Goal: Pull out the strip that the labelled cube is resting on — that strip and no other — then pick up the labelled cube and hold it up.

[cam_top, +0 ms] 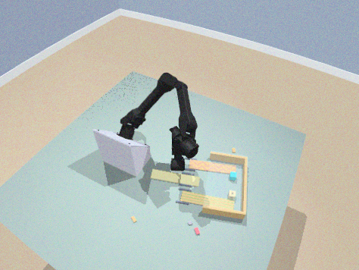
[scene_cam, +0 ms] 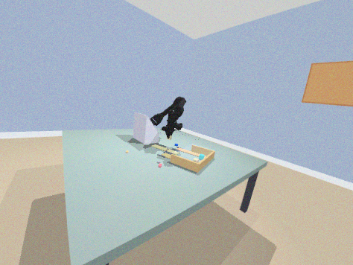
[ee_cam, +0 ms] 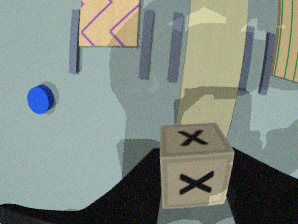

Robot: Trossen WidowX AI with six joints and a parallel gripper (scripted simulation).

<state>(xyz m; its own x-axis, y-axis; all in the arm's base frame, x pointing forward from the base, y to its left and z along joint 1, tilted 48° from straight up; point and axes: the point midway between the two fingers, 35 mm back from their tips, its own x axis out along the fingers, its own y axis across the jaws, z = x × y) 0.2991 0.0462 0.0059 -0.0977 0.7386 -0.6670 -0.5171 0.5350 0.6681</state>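
My gripper [ee_cam: 189, 153] [cam_top: 177, 164] [scene_cam: 169, 135] is shut on the labelled cube [ee_cam: 194, 163], a tan cube with a black X on two faces, and holds it above the table. Below it lies the plain yellow strip [ee_cam: 214, 43] [cam_top: 173, 177], pulled out of the wooden tray frame [cam_top: 245, 182] [scene_cam: 190, 161]. A zigzag-patterned strip [ee_cam: 109, 3] [cam_top: 212, 166] and a green-lined strip [ee_cam: 288, 23] [cam_top: 197, 198] lie on either side of it. In the top view the cube is hidden by the gripper.
A cyan cube [cam_top: 232, 175] and a cream cube [cam_top: 232, 195] sit inside the frame. Short grey rails [ee_cam: 147, 43] flank the strips. A blue disc [ee_cam: 40, 99] lies to the left. A white wedge block [cam_top: 121, 152] stands by the arm's base. Small coloured bits [cam_top: 133, 219] [cam_top: 196, 230] lie in front.
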